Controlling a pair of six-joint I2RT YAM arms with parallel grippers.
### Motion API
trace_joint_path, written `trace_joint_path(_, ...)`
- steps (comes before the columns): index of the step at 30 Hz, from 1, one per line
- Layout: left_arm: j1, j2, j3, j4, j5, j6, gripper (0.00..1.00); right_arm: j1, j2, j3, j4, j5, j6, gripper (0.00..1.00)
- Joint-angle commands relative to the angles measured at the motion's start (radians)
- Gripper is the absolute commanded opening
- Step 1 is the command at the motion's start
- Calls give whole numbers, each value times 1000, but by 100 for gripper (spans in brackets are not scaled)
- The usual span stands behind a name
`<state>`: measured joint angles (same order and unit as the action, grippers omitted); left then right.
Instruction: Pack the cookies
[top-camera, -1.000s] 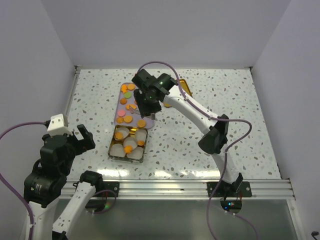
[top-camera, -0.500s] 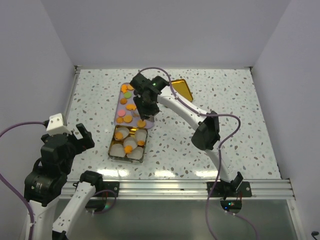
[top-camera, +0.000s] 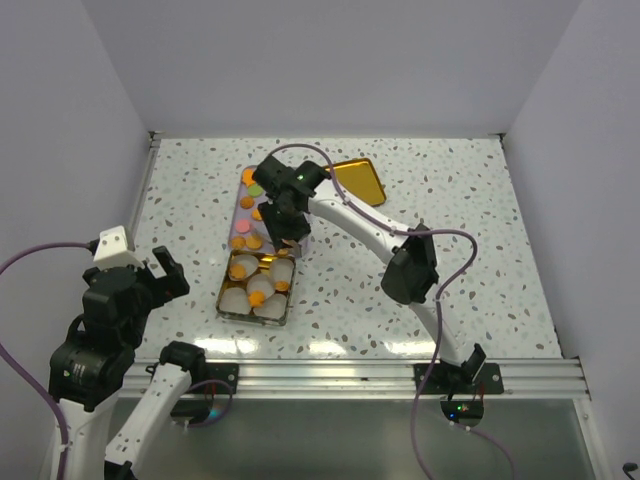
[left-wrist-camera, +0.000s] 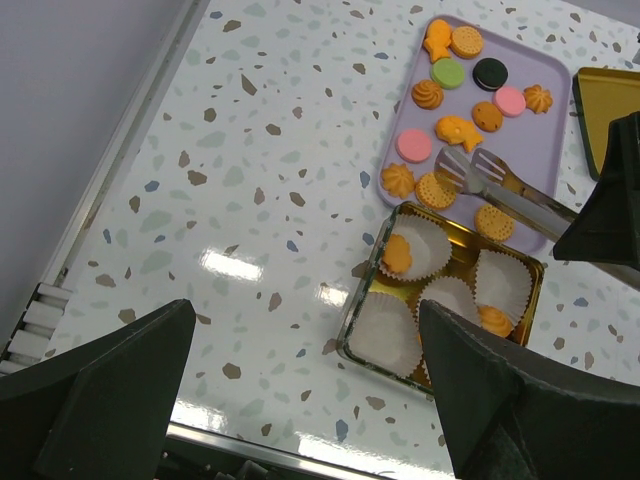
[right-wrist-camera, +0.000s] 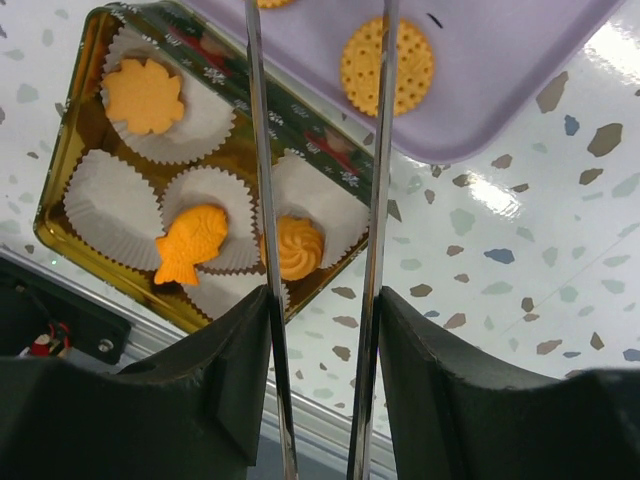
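Over flat purple tray (left-wrist-camera: 520, 50), right gripper (right-wrist-camera: 322, 310) clamps silver metal tongs (left-wrist-camera: 465, 168); tong tips apart, empty. You straddle orange fish-shaped cookie (left-wrist-camera: 458, 131), squeeze softly, lift level.

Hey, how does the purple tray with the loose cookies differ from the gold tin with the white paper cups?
The lilac rectangular tray is flat with only a low lip; the shiny gold tin has upright walls. On the tray, cookies lie loose on the bare surface; in the tin, the three that show sit in white paper cups. The tray looks larger than the tin. Both are rounded rectangles on the speckled table.
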<state>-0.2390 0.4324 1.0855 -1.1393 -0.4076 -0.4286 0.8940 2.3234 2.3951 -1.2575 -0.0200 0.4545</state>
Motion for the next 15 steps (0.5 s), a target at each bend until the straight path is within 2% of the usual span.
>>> trace_joint_path(1, -8, 2, -6, 29, -8, -9, 100, 25, -67, 42, 24, -43, 18, 48)
trace_joint_path(9, -8, -15, -6, 29, 1, -4, 100, 49, -53, 79, 14, -47, 30, 49)
trace_joint_path(12, -8, -20, -4, 29, 4, -1, 100, 66, -12, 156, -58, -12, 15, 49)
trace_joint_path(15, -8, -27, -6, 30, 7, 1, 100, 79, 7, 156, -115, 18, 6, 49)
